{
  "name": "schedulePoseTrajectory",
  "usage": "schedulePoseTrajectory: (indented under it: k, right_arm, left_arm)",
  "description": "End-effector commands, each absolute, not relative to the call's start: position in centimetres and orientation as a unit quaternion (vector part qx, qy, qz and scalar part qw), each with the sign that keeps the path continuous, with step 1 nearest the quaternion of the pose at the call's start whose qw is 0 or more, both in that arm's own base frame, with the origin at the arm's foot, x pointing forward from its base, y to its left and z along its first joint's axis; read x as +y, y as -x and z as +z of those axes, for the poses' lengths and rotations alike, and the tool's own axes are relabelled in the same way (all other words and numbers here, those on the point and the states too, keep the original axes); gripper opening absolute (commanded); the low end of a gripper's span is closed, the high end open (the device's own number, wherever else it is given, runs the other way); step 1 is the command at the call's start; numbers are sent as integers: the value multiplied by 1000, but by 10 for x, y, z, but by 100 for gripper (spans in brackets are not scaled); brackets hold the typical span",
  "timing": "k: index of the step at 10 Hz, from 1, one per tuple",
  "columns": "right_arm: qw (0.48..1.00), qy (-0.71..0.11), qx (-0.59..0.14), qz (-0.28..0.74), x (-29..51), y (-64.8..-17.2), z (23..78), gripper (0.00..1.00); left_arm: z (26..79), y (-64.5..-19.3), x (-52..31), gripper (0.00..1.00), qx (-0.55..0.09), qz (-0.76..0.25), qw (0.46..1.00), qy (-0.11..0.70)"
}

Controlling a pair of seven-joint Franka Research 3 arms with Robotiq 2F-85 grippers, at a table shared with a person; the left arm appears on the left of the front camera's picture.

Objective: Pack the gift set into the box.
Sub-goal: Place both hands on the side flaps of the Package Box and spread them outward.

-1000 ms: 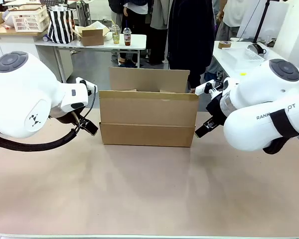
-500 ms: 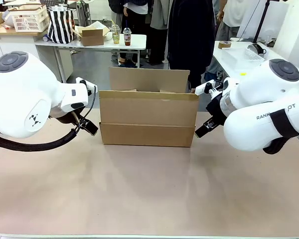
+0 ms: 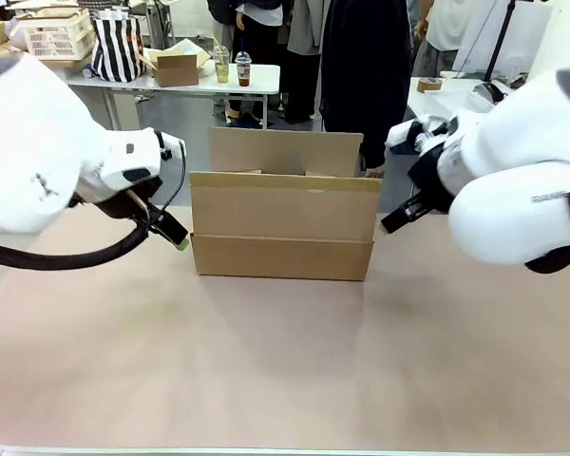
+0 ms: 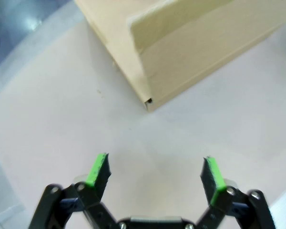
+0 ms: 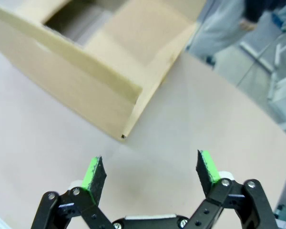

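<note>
Finding the box point(image 3: 283, 228) standing on the table point(image 3: 285, 380) at its middle, toward the far side, flaps raised. Hiding most of its inside behind the near flap; showing, from the right wrist, only a blurred dark opening, with the contents impossible to tell. Hovering just off the box's left end with the left gripper point(image 4: 156, 171), fingers spread wide and empty. Hovering off the right end with the right gripper point(image 5: 150, 174), likewise spread wide and empty. Blurring both arms in the front view and cutting them off at the frame edges. Partly hiding a person point(image 3: 361, 66) in dark clothing behind the far flap.
</note>
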State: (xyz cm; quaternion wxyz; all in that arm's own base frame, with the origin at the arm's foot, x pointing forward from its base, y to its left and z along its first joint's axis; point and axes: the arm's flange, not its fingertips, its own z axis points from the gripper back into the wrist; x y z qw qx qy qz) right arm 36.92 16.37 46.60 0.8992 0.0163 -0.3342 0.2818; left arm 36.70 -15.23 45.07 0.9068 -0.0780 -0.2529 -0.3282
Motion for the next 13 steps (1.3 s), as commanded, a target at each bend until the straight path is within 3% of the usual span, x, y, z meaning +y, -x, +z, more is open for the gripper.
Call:
schedulePoseTrajectory:
  k: [1, 2, 3, 5, 6, 7, 8, 9, 10, 13]
  right_arm:
    - [880, 4, -385, 276, 158, -305, 502, 100]
    - [899, -16, -334, 282, 164, -369, 466, 100]
    - [899, -16, -334, 282, 164, -369, 466, 100]
    - [899, -16, -334, 282, 164, -369, 466, 100]
    - [900, -14, -336, 277, 164, -357, 481, 100]
    - [874, -177, -316, 323, 166, -359, 487, 100]
    - [848, -289, -311, 316, 159, -357, 497, 100]
    - [789, -426, -311, 314, 149, -344, 511, 100]
    - [758, -499, -311, 283, 135, -322, 524, 100]
    - [749, -534, -367, 137, 88, -281, 536, 100]
  left_arm:
    - [504, -314, -121, 100, -331, -331, 880, 79]
    - [515, -310, -123, 100, -397, -225, 888, 53]
    - [493, -350, -144, 100, -287, -331, 895, 83]
    - [493, -350, -144, 100, -287, -331, 895, 83]
    - [523, -335, -137, 100, -323, -303, 893, 80]
    - [528, -339, -137, 100, -254, -381, 870, 181]
    - [535, -339, -128, 100, -203, -426, 835, 282]
    - [539, -338, -114, 100, -185, -457, 782, 381]
    - [543, -335, -95, 100, -176, -470, 732, 461]
    - [553, -327, -51, 100, -188, -360, 742, 534]
